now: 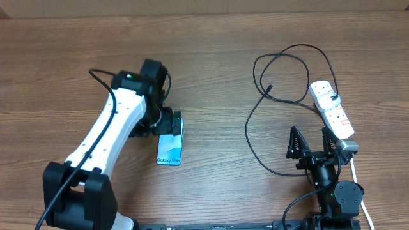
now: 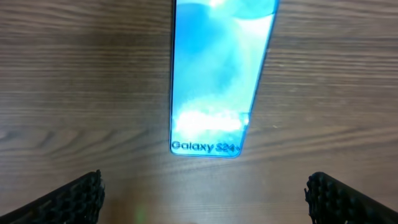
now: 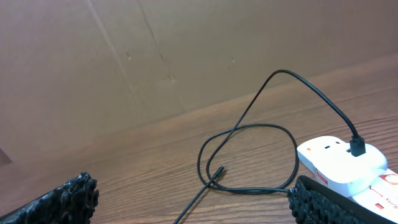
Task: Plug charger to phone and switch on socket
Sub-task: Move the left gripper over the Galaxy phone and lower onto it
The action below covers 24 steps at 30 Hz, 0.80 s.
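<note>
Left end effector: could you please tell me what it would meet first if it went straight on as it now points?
Probably the phone, lying flat on the table just ahead; depth is unclear.

Your left arm (image 1: 108, 128) reaches out from its base at the near-left side, bends at the elbow and turns its wrist back toward you. That leaves the left pincer (image 1: 167, 122) pointing down at the counter, jaws spread wide with nothing between them. Your right arm (image 1: 335, 188) sits folded close over its base. The right pincer (image 1: 312, 142) aims away from you, its fingers (image 3: 68, 199) fully parted and holding nothing.
</note>
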Each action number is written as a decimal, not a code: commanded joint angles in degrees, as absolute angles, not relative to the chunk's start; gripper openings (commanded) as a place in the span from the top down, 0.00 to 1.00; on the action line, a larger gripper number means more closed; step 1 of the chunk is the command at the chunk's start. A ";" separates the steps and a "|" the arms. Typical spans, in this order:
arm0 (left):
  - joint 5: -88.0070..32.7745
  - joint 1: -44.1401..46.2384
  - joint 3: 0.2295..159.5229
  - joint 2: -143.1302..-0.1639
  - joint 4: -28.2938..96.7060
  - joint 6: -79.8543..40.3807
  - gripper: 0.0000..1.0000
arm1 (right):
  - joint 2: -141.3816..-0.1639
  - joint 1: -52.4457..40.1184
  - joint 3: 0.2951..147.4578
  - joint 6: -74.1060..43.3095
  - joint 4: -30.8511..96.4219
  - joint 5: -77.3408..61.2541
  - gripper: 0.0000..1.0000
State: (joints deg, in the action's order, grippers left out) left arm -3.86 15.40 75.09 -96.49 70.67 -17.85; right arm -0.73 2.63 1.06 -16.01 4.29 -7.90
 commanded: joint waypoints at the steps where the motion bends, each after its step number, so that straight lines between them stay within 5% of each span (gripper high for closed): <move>1: -3.64 15.79 71.77 -95.68 67.72 -18.39 0.00 | -0.16 2.74 0.45 -15.59 4.03 -7.33 0.00; 24: -0.64 19.66 67.51 -103.48 54.17 -15.44 0.00 | -0.16 2.74 0.45 -15.59 4.03 -7.33 0.00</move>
